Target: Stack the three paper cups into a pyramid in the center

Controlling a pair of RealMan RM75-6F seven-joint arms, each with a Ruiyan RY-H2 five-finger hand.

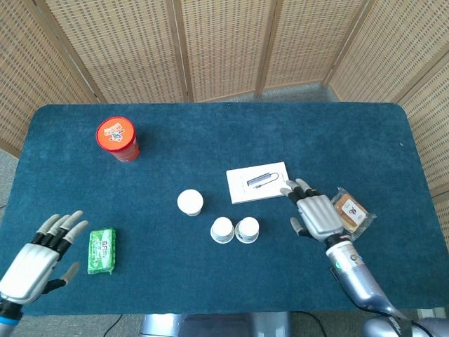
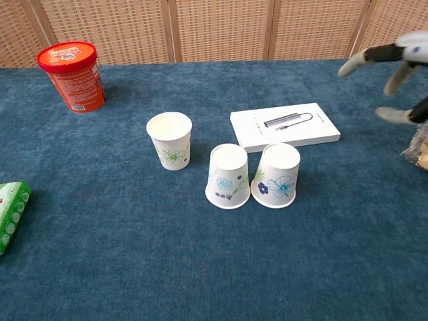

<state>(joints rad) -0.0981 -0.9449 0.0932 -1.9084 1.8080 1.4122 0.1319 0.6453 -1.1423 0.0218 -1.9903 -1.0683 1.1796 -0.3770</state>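
Two paper cups stand upside down side by side at the table's middle: one with blue flowers (image 2: pixel 228 176) (image 1: pixel 222 229) and one with a larger blue flower (image 2: pixel 277 174) (image 1: pixel 247 229). A third cup with green flowers (image 2: pixel 170 140) (image 1: pixel 190 203) stands upright to their left, apart from them. My right hand (image 1: pixel 318 214) (image 2: pixel 394 63) is open, well right of the cups and holding nothing. My left hand (image 1: pixel 42 256) hovers open at the table's near left corner, fingers spread.
A white flat box (image 1: pixel 259 182) (image 2: pixel 285 126) lies just behind the two inverted cups. A red tub (image 1: pixel 117 139) (image 2: pixel 71 75) stands far left. A green packet (image 1: pixel 102 250) (image 2: pixel 9 212) lies near my left hand, a wrapped snack (image 1: pixel 350 212) beside my right hand.
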